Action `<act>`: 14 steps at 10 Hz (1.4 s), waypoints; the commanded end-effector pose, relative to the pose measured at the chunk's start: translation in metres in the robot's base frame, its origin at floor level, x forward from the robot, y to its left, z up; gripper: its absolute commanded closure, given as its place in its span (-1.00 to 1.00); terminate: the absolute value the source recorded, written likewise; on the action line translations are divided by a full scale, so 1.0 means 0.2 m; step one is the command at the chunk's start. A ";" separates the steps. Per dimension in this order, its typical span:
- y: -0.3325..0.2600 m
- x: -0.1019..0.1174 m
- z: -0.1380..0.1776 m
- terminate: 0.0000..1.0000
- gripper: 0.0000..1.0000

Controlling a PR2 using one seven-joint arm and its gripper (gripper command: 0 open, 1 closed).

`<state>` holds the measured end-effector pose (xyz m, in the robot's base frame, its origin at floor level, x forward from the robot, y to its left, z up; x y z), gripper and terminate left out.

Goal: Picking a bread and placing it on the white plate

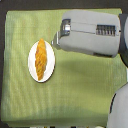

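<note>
Golden-brown bread (41,60) lies lengthwise on the white plate (31,64), on a green cloth (80,95) covering the table. Just to its right hover the PR2's fingers (55,40); their spread cannot be told. A careless retreat could nudge the plate's rim and roll the bread off.

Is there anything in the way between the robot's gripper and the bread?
Nothing visible. The bread already lies on the white plate, and the gripper sits just beside the plate's upper rim, on the exterior view's right. Only green cloth surrounds them.
</note>
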<state>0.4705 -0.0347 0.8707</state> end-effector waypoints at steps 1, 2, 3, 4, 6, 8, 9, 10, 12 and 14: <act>-0.44 -0.07 0.03 -1.00 -1.00; -0.48 -0.06 0.04 -1.00 -1.00; -0.57 -0.07 0.06 -1.00 -1.00; -0.63 -0.08 0.07 -1.00 -1.00; -0.72 -0.11 0.09 -1.00 -1.00; -0.78 -0.10 0.10 -1.00 -1.00; -0.82 -0.07 0.12 -1.00 -1.00; -0.83 -0.06 0.12 -1.00 -1.00; -0.85 -0.03 0.13 -1.00 -1.00; -0.84 -0.04 0.13 -1.00 -1.00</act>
<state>0.4557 -0.1984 0.8937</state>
